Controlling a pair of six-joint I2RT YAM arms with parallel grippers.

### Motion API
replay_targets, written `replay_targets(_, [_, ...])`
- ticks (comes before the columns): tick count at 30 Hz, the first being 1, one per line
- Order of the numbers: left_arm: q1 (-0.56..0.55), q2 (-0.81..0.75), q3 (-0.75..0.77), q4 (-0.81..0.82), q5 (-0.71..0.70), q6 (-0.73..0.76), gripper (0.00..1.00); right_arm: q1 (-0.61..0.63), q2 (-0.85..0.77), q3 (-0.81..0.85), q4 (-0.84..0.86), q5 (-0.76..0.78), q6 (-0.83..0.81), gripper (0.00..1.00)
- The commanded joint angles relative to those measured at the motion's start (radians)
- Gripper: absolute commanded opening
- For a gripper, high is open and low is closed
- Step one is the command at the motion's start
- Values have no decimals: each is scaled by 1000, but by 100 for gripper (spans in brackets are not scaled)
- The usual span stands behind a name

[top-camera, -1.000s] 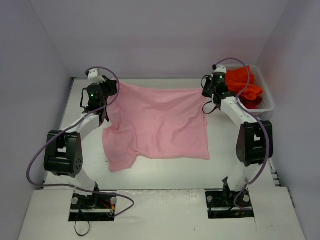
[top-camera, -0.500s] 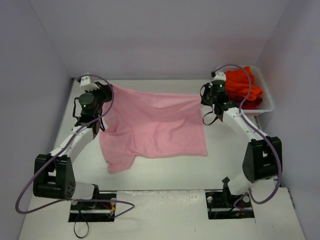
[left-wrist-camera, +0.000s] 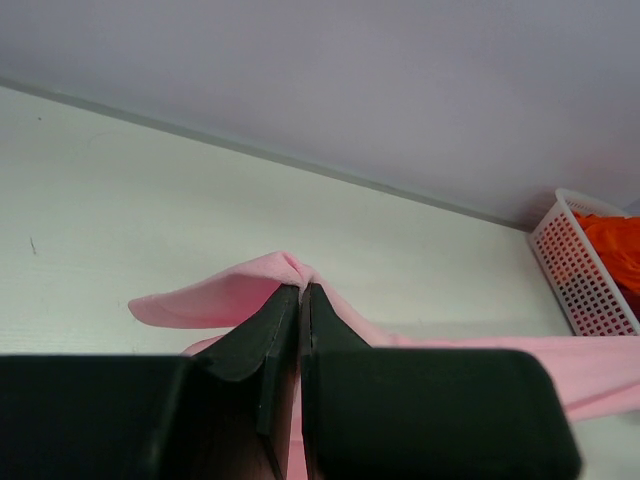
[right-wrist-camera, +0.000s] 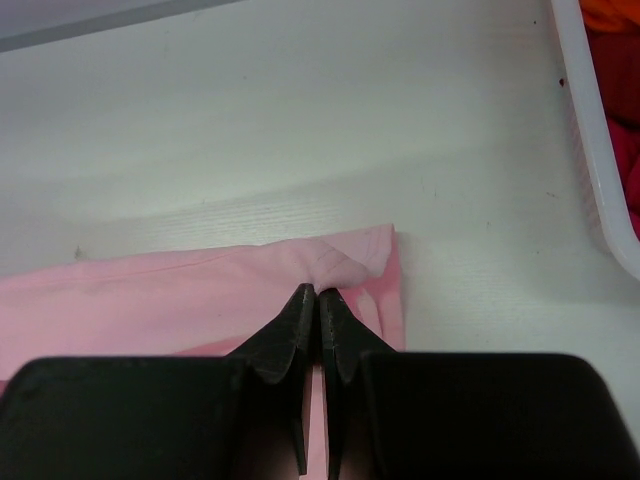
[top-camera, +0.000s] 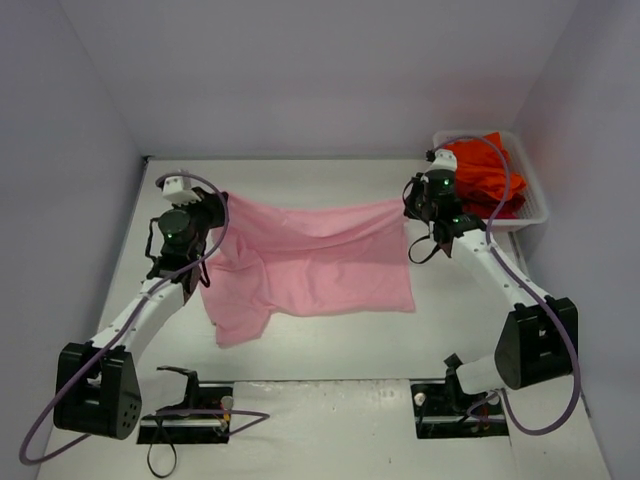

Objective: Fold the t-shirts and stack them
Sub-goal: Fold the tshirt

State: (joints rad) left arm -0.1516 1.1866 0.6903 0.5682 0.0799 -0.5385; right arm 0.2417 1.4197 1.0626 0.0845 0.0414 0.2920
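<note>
Pink t-shirt (top-camera: 310,265) is lying spread on the table (top-camera: 350,340), left of the white mesh basket (top-camera: 537,205), its far edge hanging raised between two grippers. The left gripper (left-wrist-camera: 301,290) is pinching, jaws closed tight, the far corner farthest from the basket, and the right gripper (right-wrist-camera: 317,291) is likewise pinching the far corner nearest it. Orange-red t-shirts (top-camera: 487,170) are sitting piled inside the basket.

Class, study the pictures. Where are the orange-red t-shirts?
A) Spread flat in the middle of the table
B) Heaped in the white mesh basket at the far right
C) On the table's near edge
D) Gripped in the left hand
B: the orange-red t-shirts lie bunched inside the white basket, apart from the pink t-shirt.
</note>
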Motion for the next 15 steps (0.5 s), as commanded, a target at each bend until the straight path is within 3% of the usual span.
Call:
replay_targets(1, [0,-45,37,42,-11,5,0,11,-50,-18,23,31,15,0])
replay_targets(7, [0,-2,77,35,-42,37,0,16,-33,-33,24,63,9,0])
replay_targets(15, [0,180,218,70,-63,74,0,16,51,43,29,107,-14,0])
